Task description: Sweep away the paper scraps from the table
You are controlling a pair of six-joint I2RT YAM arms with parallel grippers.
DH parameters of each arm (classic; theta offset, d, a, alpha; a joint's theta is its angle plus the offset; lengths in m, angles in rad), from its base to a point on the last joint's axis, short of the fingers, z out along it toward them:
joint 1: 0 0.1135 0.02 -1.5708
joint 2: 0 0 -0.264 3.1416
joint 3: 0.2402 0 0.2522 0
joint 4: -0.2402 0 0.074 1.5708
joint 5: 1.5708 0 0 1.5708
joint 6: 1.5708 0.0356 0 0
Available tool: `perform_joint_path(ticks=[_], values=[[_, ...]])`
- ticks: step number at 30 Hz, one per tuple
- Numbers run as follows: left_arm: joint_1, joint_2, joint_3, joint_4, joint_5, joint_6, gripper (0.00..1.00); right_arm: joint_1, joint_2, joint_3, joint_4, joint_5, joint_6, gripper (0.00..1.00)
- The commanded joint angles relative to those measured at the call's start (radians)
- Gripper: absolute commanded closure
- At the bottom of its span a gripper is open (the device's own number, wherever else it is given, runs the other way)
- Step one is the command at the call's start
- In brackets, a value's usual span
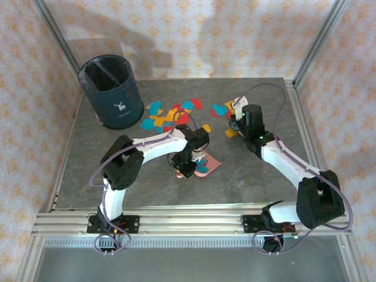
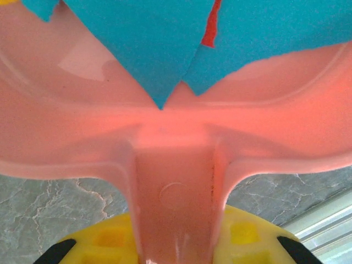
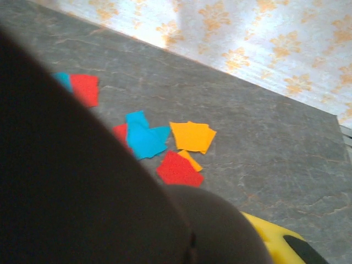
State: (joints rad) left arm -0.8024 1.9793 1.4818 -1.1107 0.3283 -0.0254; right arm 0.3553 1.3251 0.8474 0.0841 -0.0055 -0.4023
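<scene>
Jaws shut — right gripper [image 1: 235,120], left gripper [image 1: 187,169] on dustpan [image 1: 212,164] handle, paper scraps [image 1: 170,114] strewn left-right

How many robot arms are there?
2. The left arm reaches to the pink dustpan in the middle. The right arm stretches toward the paper scraps at the far side. None seem hidden.

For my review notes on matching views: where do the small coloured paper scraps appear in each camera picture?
Top external: small coloured paper scraps strewn far-centre, beside the dark round bin; some on the pink plastic dustpan.
Left wrist: teal pieces along the top, lying in the dustpan.
Right wrist: cluster left of centre.
Shared landmark: the dark grey stone-patterned table.
</scene>
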Motion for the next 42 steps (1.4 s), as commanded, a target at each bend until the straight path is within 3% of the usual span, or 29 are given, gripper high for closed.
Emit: perform_joint_path(ticks=[1,20,34,42], values=[[0.007,0.008,0.022,-0.023,0.016,0.027,1.0,0.026,-0.029,-0.035,-0.11,-0.044,0.078,1.0],[0.014,0.163,0.232,-0.089,-0.075,-0.005,1.0,0.087,-0.128,-0.086,-0.19,-0.157,0.201,1.0],[0.018,0.179,0.261,-0.09,-0.084,0.0,1.0,0.119,-0.192,-0.08,-0.239,-0.194,0.251,1.0],[0.017,0.131,0.216,-0.056,-0.105,0.006,1.0,0.12,-0.262,-0.086,-0.245,-0.081,0.292,1.0]])
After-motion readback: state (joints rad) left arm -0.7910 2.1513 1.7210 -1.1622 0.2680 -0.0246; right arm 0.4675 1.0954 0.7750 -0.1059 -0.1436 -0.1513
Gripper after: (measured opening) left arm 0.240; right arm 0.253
